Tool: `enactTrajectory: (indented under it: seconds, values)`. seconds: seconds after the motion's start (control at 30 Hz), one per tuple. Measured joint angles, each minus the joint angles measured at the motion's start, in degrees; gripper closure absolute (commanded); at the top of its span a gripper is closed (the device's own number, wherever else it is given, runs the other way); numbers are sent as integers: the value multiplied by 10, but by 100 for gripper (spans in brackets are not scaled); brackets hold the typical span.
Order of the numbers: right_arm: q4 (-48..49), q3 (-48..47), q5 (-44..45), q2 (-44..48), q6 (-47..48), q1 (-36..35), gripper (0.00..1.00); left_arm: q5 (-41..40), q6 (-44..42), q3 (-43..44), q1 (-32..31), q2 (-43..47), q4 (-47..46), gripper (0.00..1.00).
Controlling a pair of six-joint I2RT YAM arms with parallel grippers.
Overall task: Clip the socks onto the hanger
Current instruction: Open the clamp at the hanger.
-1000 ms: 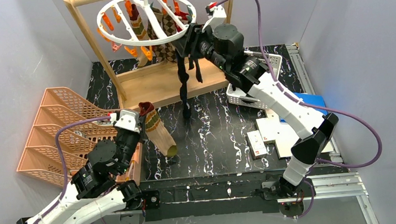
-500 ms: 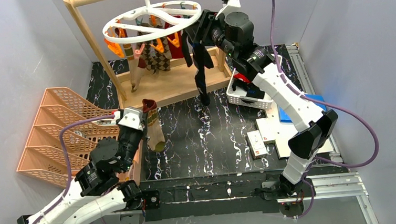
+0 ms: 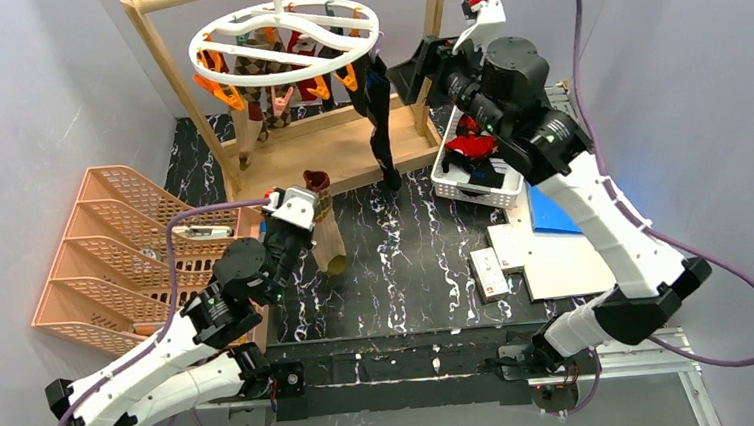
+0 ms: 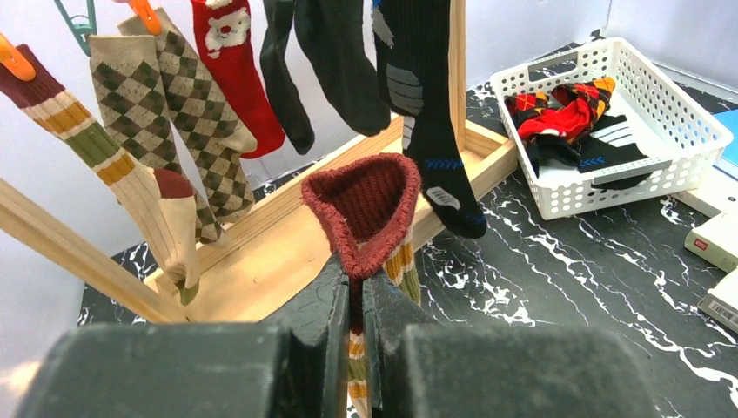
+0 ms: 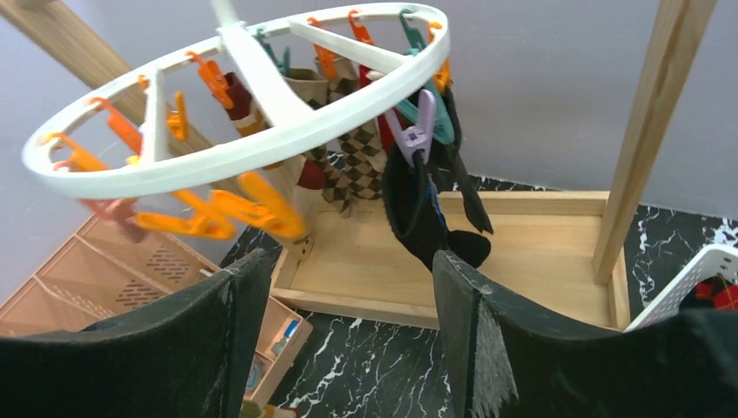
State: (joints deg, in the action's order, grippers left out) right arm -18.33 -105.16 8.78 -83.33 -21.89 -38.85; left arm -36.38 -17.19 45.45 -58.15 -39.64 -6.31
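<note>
The white round hanger (image 3: 286, 41) hangs from the wooden frame, also seen in the right wrist view (image 5: 261, 113). Several socks hang from its clips: argyle (image 4: 196, 96), red (image 4: 235, 70), striped beige (image 4: 130, 183) and black (image 3: 377, 103); the black one hangs from a purple clip (image 5: 419, 131). My left gripper (image 3: 311, 218) is shut on the maroon cuff of a striped sock (image 4: 370, 205) that dangles below it (image 3: 330, 246). My right gripper (image 3: 421, 70) is open and empty, just right of the hanger and the black sock (image 5: 422, 218).
A white lattice basket (image 3: 451, 183) with more socks (image 4: 566, 104) stands at the right. The wooden frame's base tray (image 3: 319, 157) and right post (image 5: 648, 131) are near the right gripper. An orange rack (image 3: 115, 251) stands at the left. White boxes (image 3: 546, 251) lie at the front right.
My right gripper has opened wider and drawn back to the right. My left gripper has moved right and forward with the striped sock.
</note>
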Motion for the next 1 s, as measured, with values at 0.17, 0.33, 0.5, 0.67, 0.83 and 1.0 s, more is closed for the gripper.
enactTrajectory:
  seconds: [0.17,0.33,0.5,0.67,0.83,1.0]
  values:
    - [-13,0,50,20,79,-77,21,4,-14,-2,0,-23,-37,100]
    - [7,20,129,-4,164,-172,17,4,-17,-9,0,-25,-56,100]
    - [40,39,180,-31,214,-169,14,4,-17,-9,0,-27,-59,100]
    - [100,52,183,-43,238,-171,13,4,-20,-11,0,-26,-64,100]
    - [157,56,184,-55,252,-190,15,2,-24,-16,0,-19,-66,100]
    - [189,45,181,-86,256,-206,18,-2,-24,-19,0,-8,-64,100]
